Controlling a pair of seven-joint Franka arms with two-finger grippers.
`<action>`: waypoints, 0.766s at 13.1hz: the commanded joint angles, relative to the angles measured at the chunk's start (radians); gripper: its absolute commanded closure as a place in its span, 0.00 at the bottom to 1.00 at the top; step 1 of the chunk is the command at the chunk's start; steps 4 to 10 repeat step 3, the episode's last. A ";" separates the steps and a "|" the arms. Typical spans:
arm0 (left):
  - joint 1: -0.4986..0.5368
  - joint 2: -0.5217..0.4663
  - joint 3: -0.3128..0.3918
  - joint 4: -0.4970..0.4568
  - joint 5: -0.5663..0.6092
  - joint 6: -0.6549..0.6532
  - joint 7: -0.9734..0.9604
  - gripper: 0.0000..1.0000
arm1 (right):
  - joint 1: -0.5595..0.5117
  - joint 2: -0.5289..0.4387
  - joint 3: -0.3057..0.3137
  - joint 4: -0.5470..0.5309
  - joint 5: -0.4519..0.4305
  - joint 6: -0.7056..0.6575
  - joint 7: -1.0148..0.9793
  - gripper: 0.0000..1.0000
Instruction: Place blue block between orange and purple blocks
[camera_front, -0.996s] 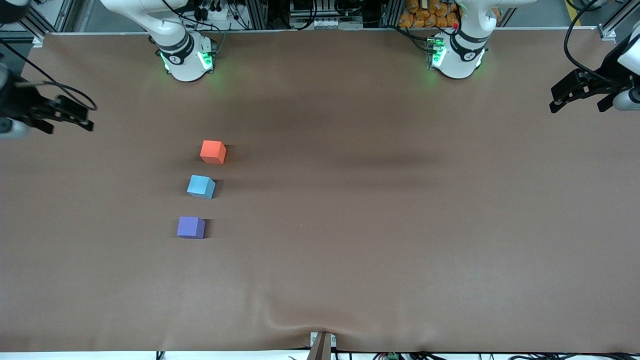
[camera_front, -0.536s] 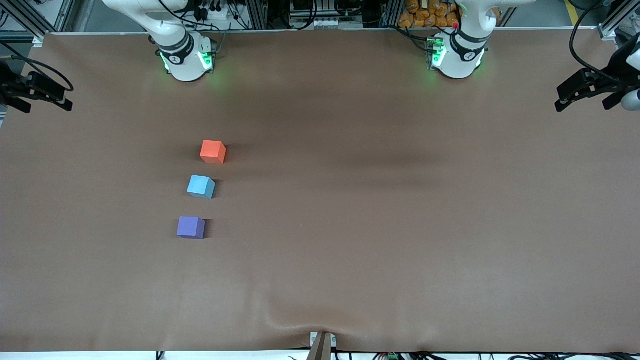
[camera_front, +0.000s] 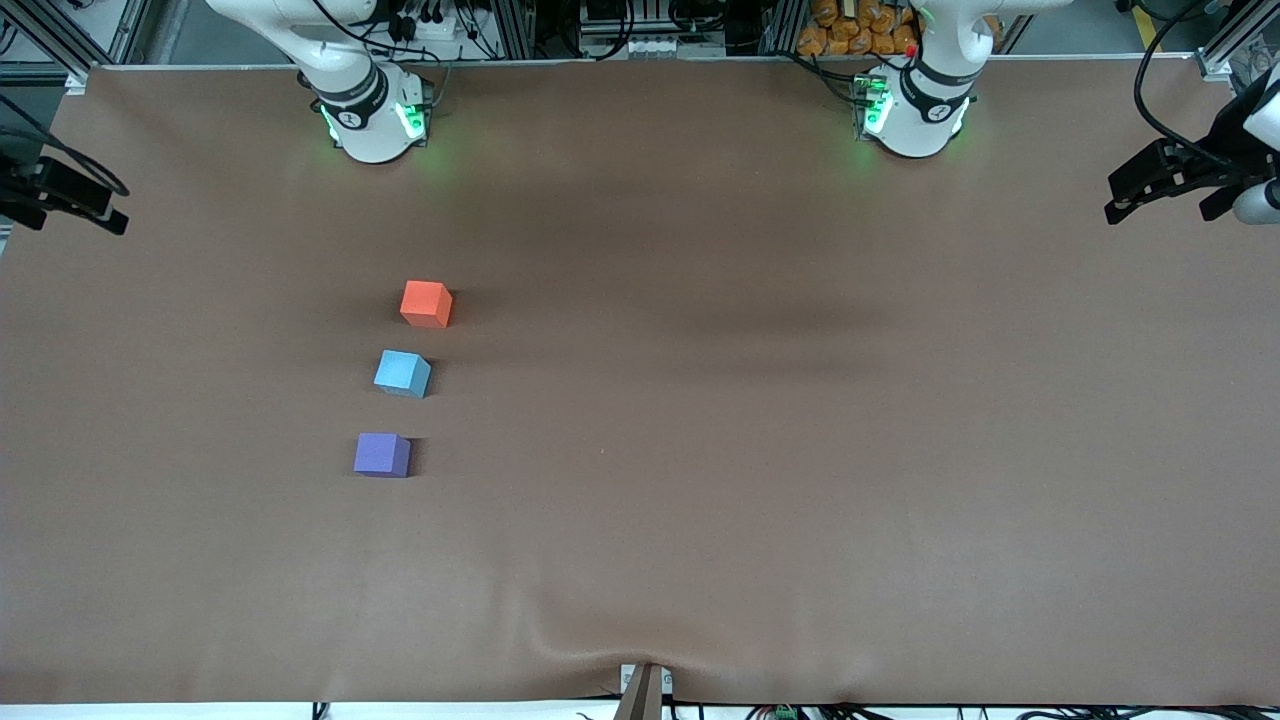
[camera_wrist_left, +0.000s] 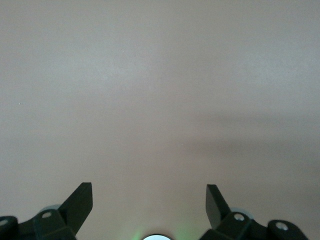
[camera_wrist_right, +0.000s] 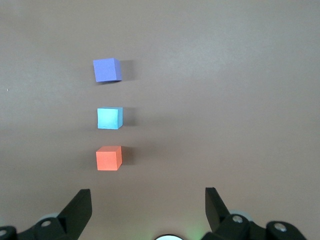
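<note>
**Desk:** On the brown table (camera_front: 760, 480), where did the blue block (camera_front: 402, 373) sit?

**Operator:** I saw it between the other two: the orange block (camera_front: 426, 303) lay farther from the front camera than the blue one, the purple block (camera_front: 381, 454) nearer, all three apart in a slightly slanted row toward the right arm's end. By my reading, the placement was already made.

**Desk:** And the pincers?

**Operator:** Both stood with fingers apart and held nothing. The right gripper (camera_front: 65, 195) hung at the table's edge at its own end, well apart from the blue block; its wrist view looked down on the row, blue block (camera_wrist_right: 109, 118) in the middle. The left gripper (camera_front: 1165, 185) waited at the table's other end, over bare cloth.

**Desk:** How would the blue block handle?

**Operator:** I judged it light and slightly soft, matte enough not to slip, hardly fragile. I would have taken it across two flat side faces, fingers turned to match its slight twist.

**Desk:** Any writing?

**Operator:** I could read none on the blocks or cloth.
</note>
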 joint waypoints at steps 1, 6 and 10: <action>0.003 0.021 -0.006 0.035 0.002 -0.024 0.000 0.00 | -0.051 0.020 0.061 0.037 -0.016 -0.016 0.015 0.00; 0.003 0.021 -0.006 0.035 0.001 -0.024 -0.004 0.00 | -0.050 0.019 0.061 0.037 -0.019 -0.016 0.015 0.00; 0.003 0.021 -0.006 0.035 0.001 -0.024 -0.004 0.00 | -0.050 0.019 0.061 0.037 -0.019 -0.016 0.015 0.00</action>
